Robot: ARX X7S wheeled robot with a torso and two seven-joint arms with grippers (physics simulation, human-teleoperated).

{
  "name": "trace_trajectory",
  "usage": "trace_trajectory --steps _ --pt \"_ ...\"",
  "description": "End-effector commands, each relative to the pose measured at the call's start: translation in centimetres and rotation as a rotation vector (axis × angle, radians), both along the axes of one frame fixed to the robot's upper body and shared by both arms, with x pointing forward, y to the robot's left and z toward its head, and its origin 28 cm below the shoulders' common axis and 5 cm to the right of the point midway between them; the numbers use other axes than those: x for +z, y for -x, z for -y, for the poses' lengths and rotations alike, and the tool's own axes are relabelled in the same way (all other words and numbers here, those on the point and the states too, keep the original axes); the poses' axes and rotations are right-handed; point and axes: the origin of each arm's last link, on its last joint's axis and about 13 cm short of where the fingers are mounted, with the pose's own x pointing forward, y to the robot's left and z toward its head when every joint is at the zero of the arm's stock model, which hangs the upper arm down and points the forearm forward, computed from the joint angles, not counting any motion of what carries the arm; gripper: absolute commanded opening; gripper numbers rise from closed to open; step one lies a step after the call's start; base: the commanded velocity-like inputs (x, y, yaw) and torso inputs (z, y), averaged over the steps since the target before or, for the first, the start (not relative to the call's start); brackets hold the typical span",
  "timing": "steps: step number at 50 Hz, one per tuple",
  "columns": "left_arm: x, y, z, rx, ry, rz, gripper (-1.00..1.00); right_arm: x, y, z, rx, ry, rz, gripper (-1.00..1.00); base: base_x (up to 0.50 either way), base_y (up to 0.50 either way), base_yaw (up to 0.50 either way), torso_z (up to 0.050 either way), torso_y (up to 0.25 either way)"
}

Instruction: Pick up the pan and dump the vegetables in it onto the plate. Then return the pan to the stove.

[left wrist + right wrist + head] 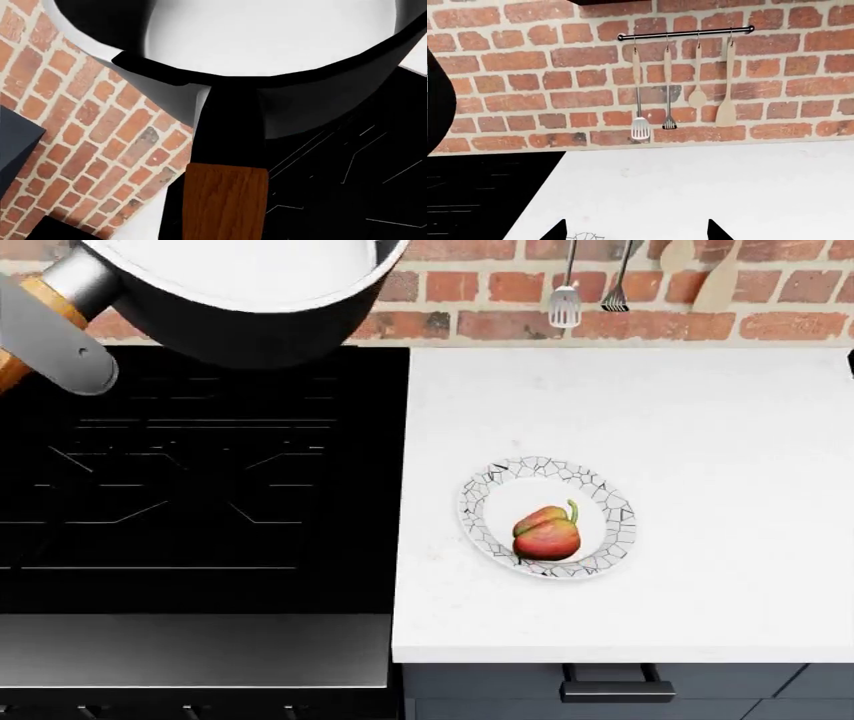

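Observation:
The pan (254, 320) hangs in the air over the back of the stove (200, 490), at the head view's top left. Its inside looks bare white. My left gripper (60, 340) is shut on the wooden handle (225, 200); its fingers stay out of the left wrist view, where the pan's wall (320, 100) fills the top. The red-orange pepper (547, 533), the vegetables, lies on the patterned plate (607, 500) on the counter. My right gripper (637, 232) is open, hovering over the counter with nothing between its tips.
White counter (694, 420) runs right of the stove. Utensils hang on a rail (684, 33) against the brick wall, a spatula (566, 300) among them. A drawer handle (617, 685) sits below the counter edge. A dark cabinet corner (13, 145) shows beside the pan.

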Motion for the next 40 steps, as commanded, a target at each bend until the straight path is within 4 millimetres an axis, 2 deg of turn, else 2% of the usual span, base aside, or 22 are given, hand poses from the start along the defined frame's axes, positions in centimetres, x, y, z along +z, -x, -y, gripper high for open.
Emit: trace_trajectory --steps 1,8,15,25,32,40 --pt "-1.2 2.3 -1.8 0.066 0.139 0.131 -1.0 -0.1 -0.1 -0.1 0.002 -0.002 -0.001 1.0 0.0 0.0 0.0 0.0 0.0" --pt "-3.2 2.7 -2.6 0.092 0.187 0.096 -1.0 -0.1 -0.1 -0.1 0.002 -0.002 -0.001 1.0 0.0 0.0 0.0 0.0 0.0" --pt "-4.0 3.0 -3.0 0.124 0.191 0.062 -1.0 -0.1 -0.1 -0.1 0.003 -0.002 -0.003 1.0 0.0 0.0 0.0 0.0 0.001" --pt "-2.3 2.1 -2.8 0.132 0.164 0.057 -1.0 -0.4 -0.4 -0.3 0.005 0.003 -0.014 1.0 0.0 0.0 0.0 0.0 0.001" --pt "-0.1 0.1 -1.9 0.105 0.139 0.084 -1.0 -0.5 -0.6 -0.3 0.008 0.004 -0.019 1.0 0.0 0.0 0.0 0.001 0.0" --pt "-0.1 -2.0 -0.7 0.092 0.145 0.034 -1.0 -0.7 -0.5 -0.2 0.004 0.001 -0.02 1.0 0.0 0.0 0.0 0.0 0.001"
